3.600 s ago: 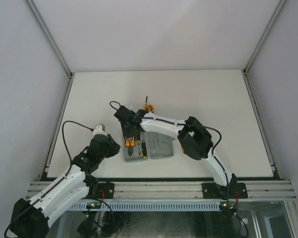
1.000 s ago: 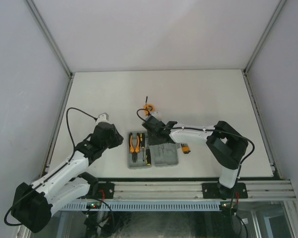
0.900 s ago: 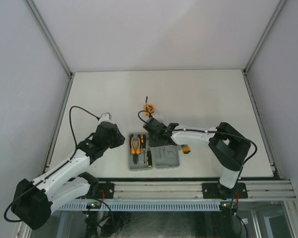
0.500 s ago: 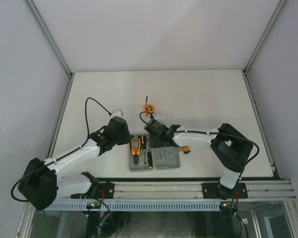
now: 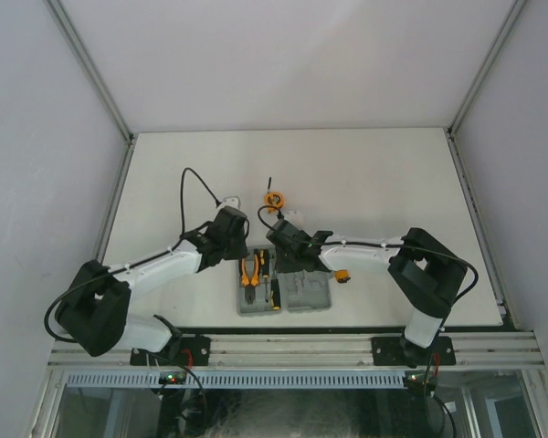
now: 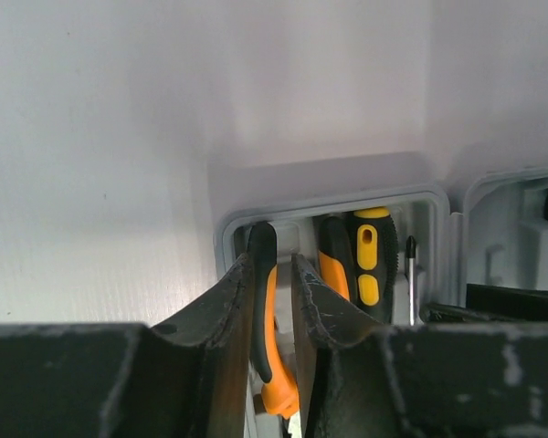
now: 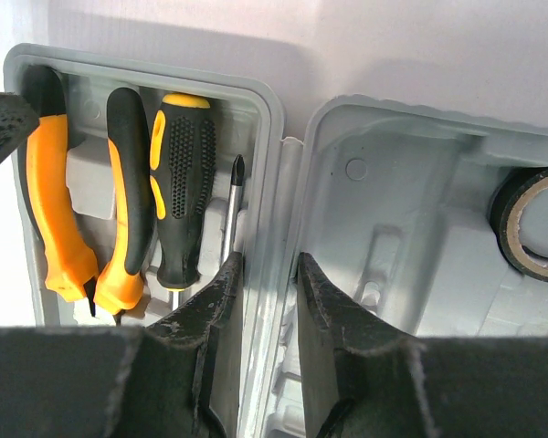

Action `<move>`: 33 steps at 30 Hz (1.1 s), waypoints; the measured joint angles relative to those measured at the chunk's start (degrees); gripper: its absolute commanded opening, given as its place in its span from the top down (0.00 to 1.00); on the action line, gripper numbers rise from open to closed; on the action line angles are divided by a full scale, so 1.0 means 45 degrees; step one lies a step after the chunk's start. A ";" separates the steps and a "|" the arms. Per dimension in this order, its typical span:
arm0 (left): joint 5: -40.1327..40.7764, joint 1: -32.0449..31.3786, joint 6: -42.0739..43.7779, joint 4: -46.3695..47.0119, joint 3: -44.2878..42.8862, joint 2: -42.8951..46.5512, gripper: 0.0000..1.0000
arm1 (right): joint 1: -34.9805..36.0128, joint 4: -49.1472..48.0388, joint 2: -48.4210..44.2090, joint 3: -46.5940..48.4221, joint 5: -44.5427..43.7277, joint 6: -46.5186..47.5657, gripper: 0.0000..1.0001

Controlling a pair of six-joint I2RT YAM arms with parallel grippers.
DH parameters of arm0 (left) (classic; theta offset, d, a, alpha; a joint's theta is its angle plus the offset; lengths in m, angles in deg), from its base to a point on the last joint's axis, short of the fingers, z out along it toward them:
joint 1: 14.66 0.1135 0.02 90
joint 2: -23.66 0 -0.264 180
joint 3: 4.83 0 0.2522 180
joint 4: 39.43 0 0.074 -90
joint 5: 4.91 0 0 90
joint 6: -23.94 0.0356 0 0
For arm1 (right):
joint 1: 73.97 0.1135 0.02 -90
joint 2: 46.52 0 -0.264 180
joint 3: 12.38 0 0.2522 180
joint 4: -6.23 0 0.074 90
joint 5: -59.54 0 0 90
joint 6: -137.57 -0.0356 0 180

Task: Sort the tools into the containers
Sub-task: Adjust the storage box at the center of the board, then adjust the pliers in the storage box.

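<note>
The left tool point(image 6: 271, 265) straddles the outer handle of the pliers point(image 6: 276, 397), which runs lengthwise between its fingers, in the case point(image 6: 329, 196). I can't tell if it's clamped. The right tool point(image 7: 267, 265) pinches the case's centre ridge.

Bright even light, soft shadows, sharp focus

The dark ring point(image 7: 532, 222) is cut off at the right wrist view's edge. The left claw point(image 6: 272, 266) hides the pliers' point(image 6: 270, 315) lower end, and the right claw point(image 7: 265, 266) hides the tool case's point(image 7: 393, 173) hinge.
</note>
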 measured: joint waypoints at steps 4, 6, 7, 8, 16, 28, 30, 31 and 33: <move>0.0010 -0.0024 0.0243 0.0097 -0.0102 -0.0573 0.81 | 0.0000 -0.0019 -0.0010 -0.0019 -0.0005 -0.0005 0.94; 0.0092 -0.0044 0.0335 0.0097 -0.0102 -0.0709 0.83 | 0.0005 -0.0024 -0.0010 -0.0019 -0.0005 -0.0005 0.94; 0.0121 -0.0049 0.0364 0.0112 -0.0102 -0.0743 0.84 | 0.0000 -0.0024 -0.0010 -0.0019 -0.0005 -0.0005 0.94; 0.0141 -0.0063 0.0379 0.0121 -0.0102 -0.0748 0.85 | 0.0005 -0.0024 -0.0010 -0.0019 -0.0005 -0.0005 0.94; 0.0398 -0.0248 0.0491 0.0160 -0.0102 -0.0743 0.90 | 0.0005 -0.0024 -0.0010 -0.0019 -0.0015 -0.0024 0.94; 0.0894 -0.0554 0.0476 0.0204 -0.0058 -0.0782 0.94 | 0.0039 -0.0015 -0.0010 -0.0024 -0.0102 -0.0083 0.94; 0.0957 -0.0602 0.0476 0.0185 -0.0078 -0.0894 0.94 | 0.0039 -0.0015 -0.0010 -0.0024 -0.0102 -0.0097 0.94; 0.0996 -0.0622 0.0471 0.0160 -0.0102 -0.0971 0.94 | 0.0039 -0.0015 -0.0010 -0.0024 -0.0107 -0.0102 0.94; 0.1078 -0.0631 0.0461 0.0185 -0.0107 -0.1112 0.90 | 0.0039 -0.0015 -0.0010 -0.0024 -0.0107 -0.0107 0.94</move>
